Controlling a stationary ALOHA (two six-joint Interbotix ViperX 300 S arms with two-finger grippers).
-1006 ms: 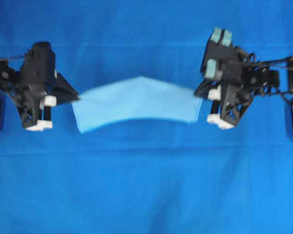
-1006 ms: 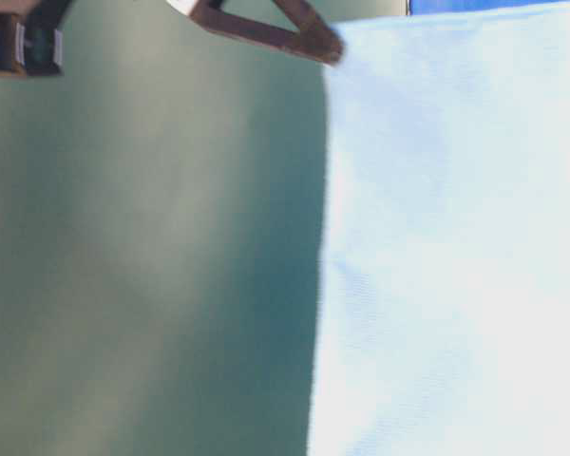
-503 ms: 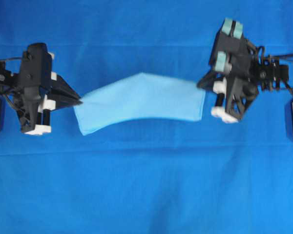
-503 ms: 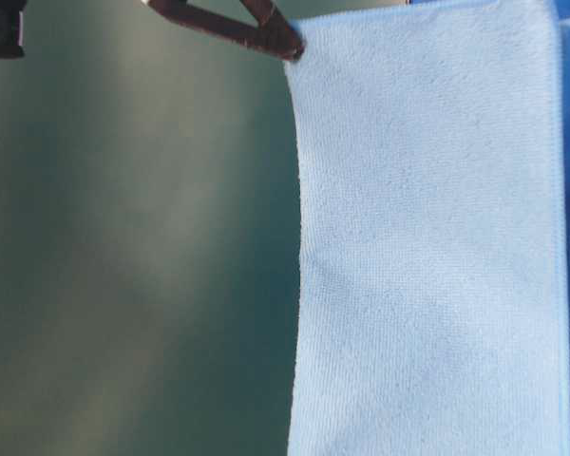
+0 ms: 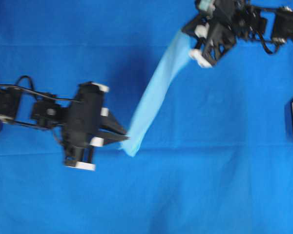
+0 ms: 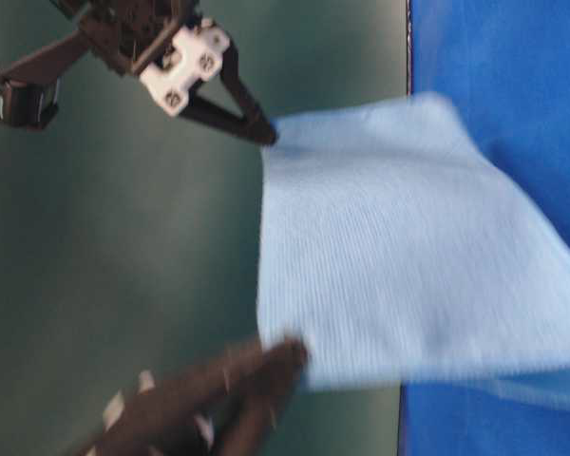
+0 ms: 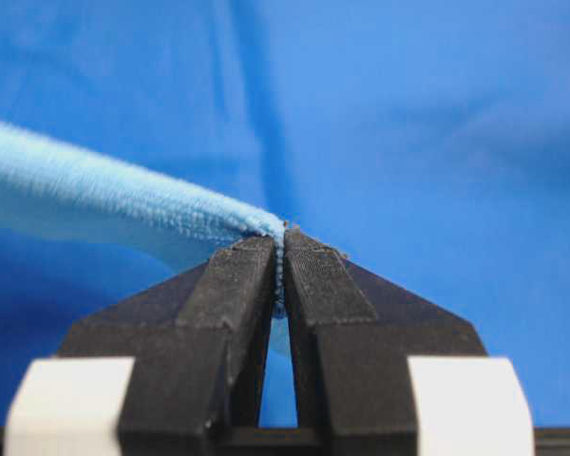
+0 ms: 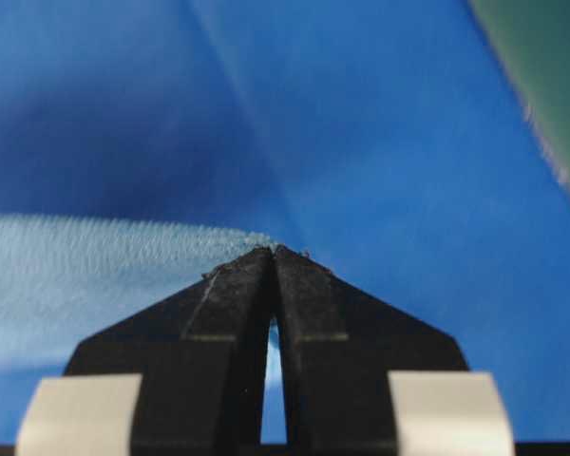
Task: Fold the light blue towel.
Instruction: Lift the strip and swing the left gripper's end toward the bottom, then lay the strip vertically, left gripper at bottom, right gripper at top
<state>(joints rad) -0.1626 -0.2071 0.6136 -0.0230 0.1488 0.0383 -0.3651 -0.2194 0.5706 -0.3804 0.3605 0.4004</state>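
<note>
With the left end effector (image 5: 123, 140) clenched on the seven-o'clock corner of the thin pale sky-blue microfibre towel (image 5: 156, 90) and the right end effector (image 5: 189, 36) clenched on its one-o'clock corner above the royal-blue-covered desk (image 5: 210, 185), keeping the span taut should lay it flat.

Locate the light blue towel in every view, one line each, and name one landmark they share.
Overhead: light blue towel stretched diagonally, upper right to lower centre.
Table-level: towel hanging mid-frame, right of centre.
Left wrist: towel enters from the left into the left gripper.
Right wrist: towel at left, ending at the right gripper.
Shared landmark: blue tablecloth.
</note>
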